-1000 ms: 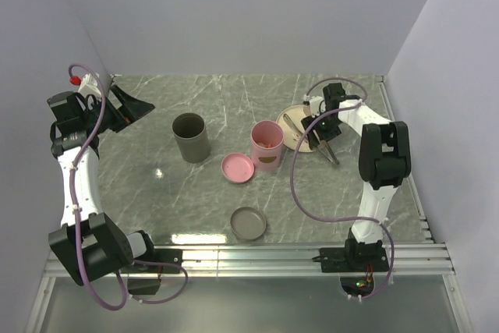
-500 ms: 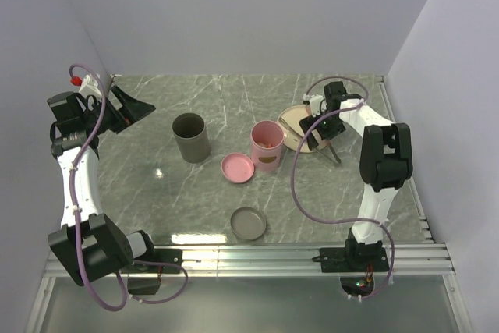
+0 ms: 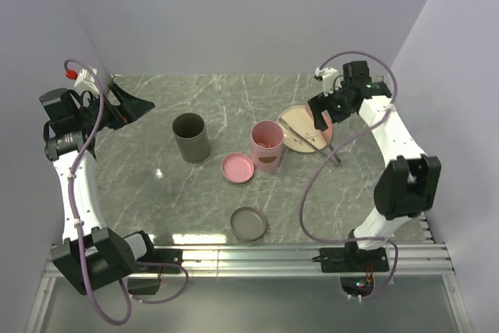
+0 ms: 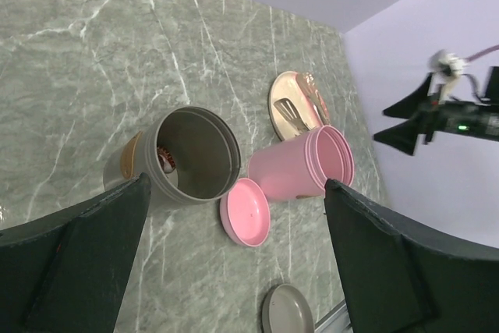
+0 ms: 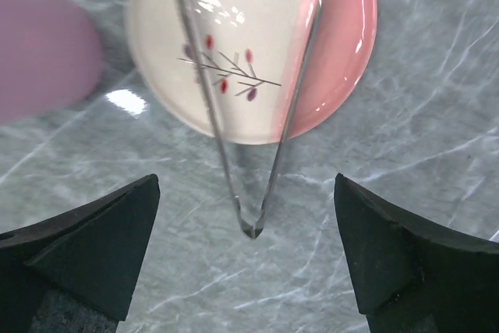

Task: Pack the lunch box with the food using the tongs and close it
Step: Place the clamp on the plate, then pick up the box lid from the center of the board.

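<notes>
The tongs [image 5: 248, 224] lie across the pink-rimmed plate [image 3: 296, 118], their hinge end off it on the marble table [image 3: 156, 193]. The right gripper [image 5: 246, 183] hangs just above them, jaws spread and empty. The lunch box [image 3: 267, 146] stands open beside the plate (its lid [image 3: 238, 168] flat nearby); the left gripper [image 3: 132, 105] is agape too, well apart.

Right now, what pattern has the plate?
The plate bears a branch, red and purple leaves; right wrist view.

Grey-green marble-look bench [image 3: 226, 103] with white veins, boxed in by plain pale lilac walls [image 3: 249, 13]; a metal rail [image 3: 257, 256] runs along the near edge.
</notes>
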